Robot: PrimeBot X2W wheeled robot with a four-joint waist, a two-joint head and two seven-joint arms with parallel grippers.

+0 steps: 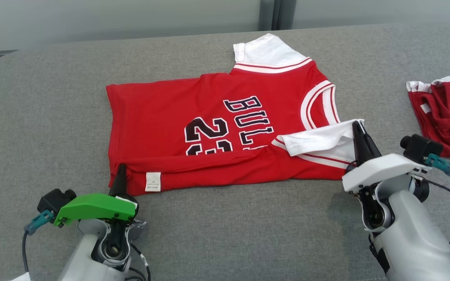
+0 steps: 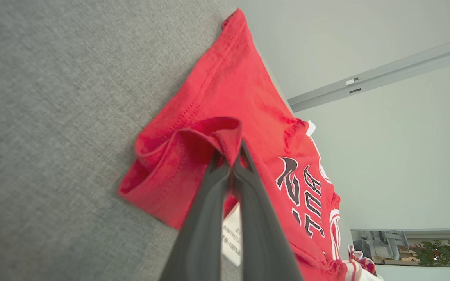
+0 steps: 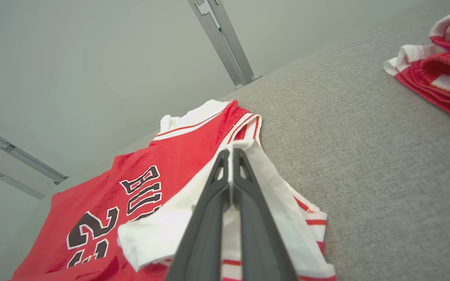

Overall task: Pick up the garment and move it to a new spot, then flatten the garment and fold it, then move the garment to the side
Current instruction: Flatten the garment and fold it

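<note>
Head view, arms: left tool (image 1: 121, 168) at lower left, right tool (image 1: 356, 125) at lower right, fingers pointing up-frame, both low over the grey surface (image 1: 53, 117).
Left tool: clenched on the near hem corner of the jersey (image 1: 193, 117), red cloth bunched at the tips.
Right tool: clenched on the near white sleeve, which lies over the red front.
Surroundings: second red garment (image 1: 447, 117) at far right, apart; possibly shorts, too bunched to tell.
Jersey: mid-surface, lettering up, near edge folded over, white care label (image 1: 153, 182) showing.

left gripper (image 1: 121, 168) low at lower left, right gripper (image 1: 356, 127) at lower right, both pointing forward, jaws pinched on the garment (image 1: 209, 113).
</note>
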